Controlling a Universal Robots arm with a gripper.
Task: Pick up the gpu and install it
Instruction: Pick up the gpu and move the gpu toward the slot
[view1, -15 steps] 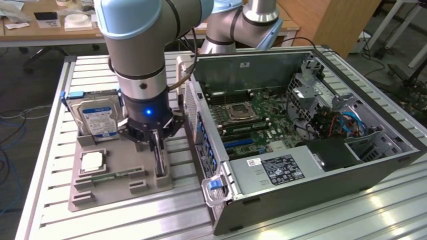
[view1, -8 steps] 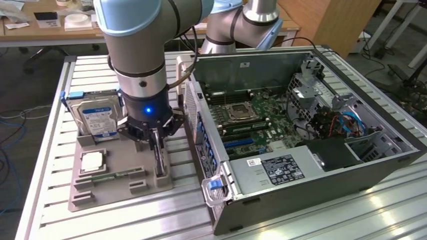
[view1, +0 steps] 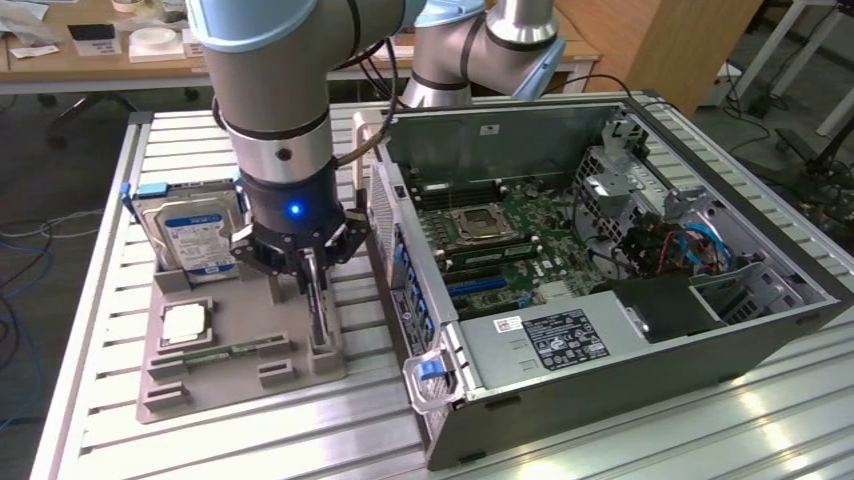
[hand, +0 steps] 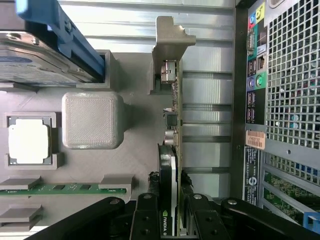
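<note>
Aluminium slats make up the bench (view1: 267, 440). On it, toward the exterior view's left, lies a grey moulded tray (view1: 220, 378).

- Tray, near end: narrow green memory stick (view1: 227, 352) standing on its long edge in its slot. Just behind it is a square silver processor chip (view1: 184, 322) in its pocket.
- Tray edge closest to the computer: gpu (view1: 319, 320) standing on its long edge in its holder. Wrist view shows the green board and black cooler (hand: 172, 150), with the far end in a grey upright bracket.
- Hand (view1: 310, 275) is straight above the gpu, pointing down. In the wrist view the black fingers (hand: 147, 215) sit one on each face of the card, partly closed and pressed against it. The gpu is gripped but sits in the tray.
- Tray, far end: silver hard drive (view1: 194, 235) with a blue-white label, propped upright.
- Exterior view's right: open computer case (view1: 747, 330) on its side, just beside the tray, with the motherboard (view1: 534, 230) exposed.
- Behind: arm (view1: 274, 100) rising from the hand.
</note>
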